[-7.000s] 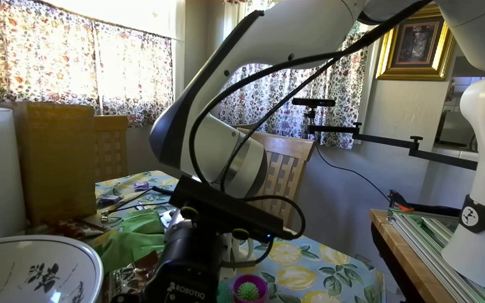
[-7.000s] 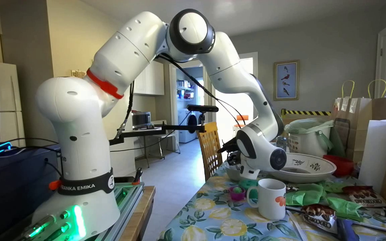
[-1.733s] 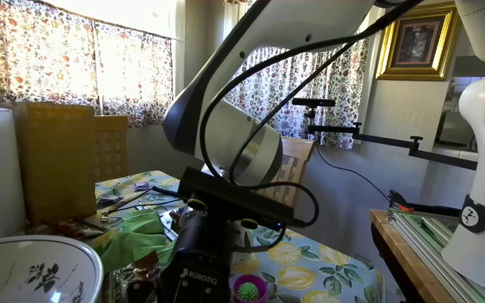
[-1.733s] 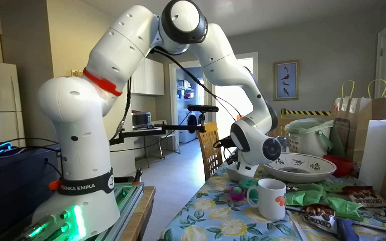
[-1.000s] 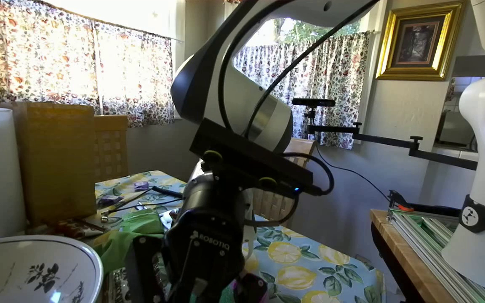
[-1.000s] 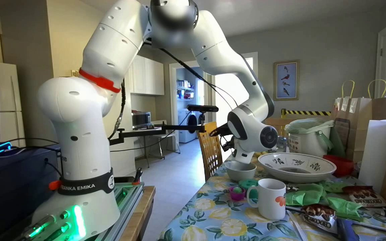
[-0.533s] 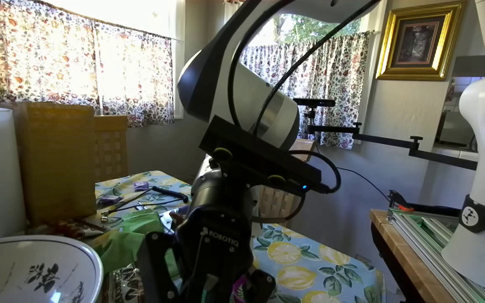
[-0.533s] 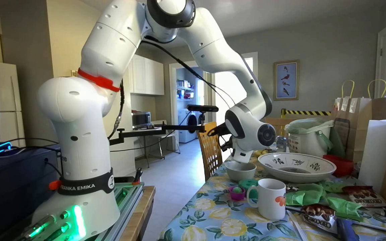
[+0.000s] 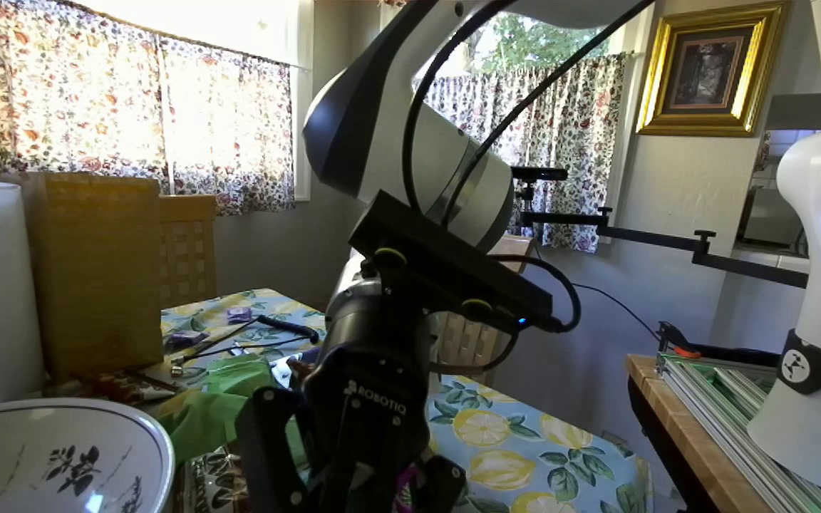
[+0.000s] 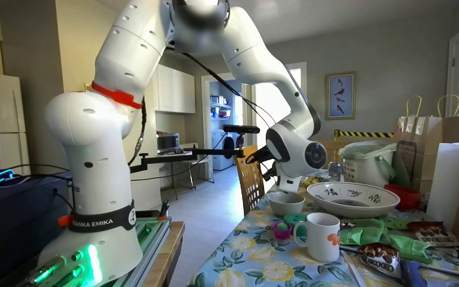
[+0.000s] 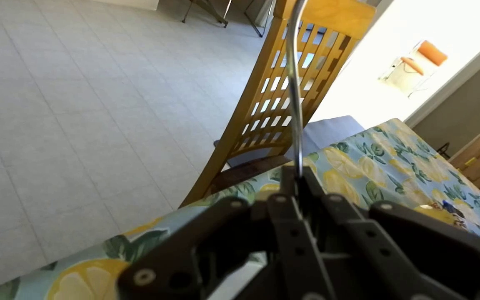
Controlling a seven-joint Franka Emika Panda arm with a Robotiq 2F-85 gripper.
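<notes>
We have the tool [image 11: 300, 179] together, clamped on a thin metal piece [image 11: 293, 79]. Per wrist view, the piece sticks out ahead of the tool, bends a little and runs off the top edge; we can't tell what its far end is or whether it touches anything. In an exterior view the tool's black body runs past the bottom edge.

Under it: lemon-print tabletop [image 10: 249, 259]. Closest we see, just below the end of the arm [image 10: 297, 155] in an exterior view: small pale bowl [image 10: 286, 206]. Near that, teal round item [image 10: 294, 218], pink cup [image 10: 281, 233] with a spiky green ball [image 10: 282, 226] in it, and white mug [image 10: 324, 239], upright, handle on the cup side.

Bigger patterned bowl [image 10: 353, 210] shows in both exterior views. Green bags [image 10: 367, 231] and brown snack packets [image 10: 381, 255] lie near the mug. Behind the patterned bowl: red bowl [image 10: 404, 197], white bucket [image 10: 365, 169] with a greenish liner [image 10: 367, 149], paper bags [image 10: 424, 147].

Further out we get a wooden chair [image 11: 273, 108] at the tabletop's edge, floral curtains [image 9: 232, 121], a gold-framed picture [image 9: 710, 71].
</notes>
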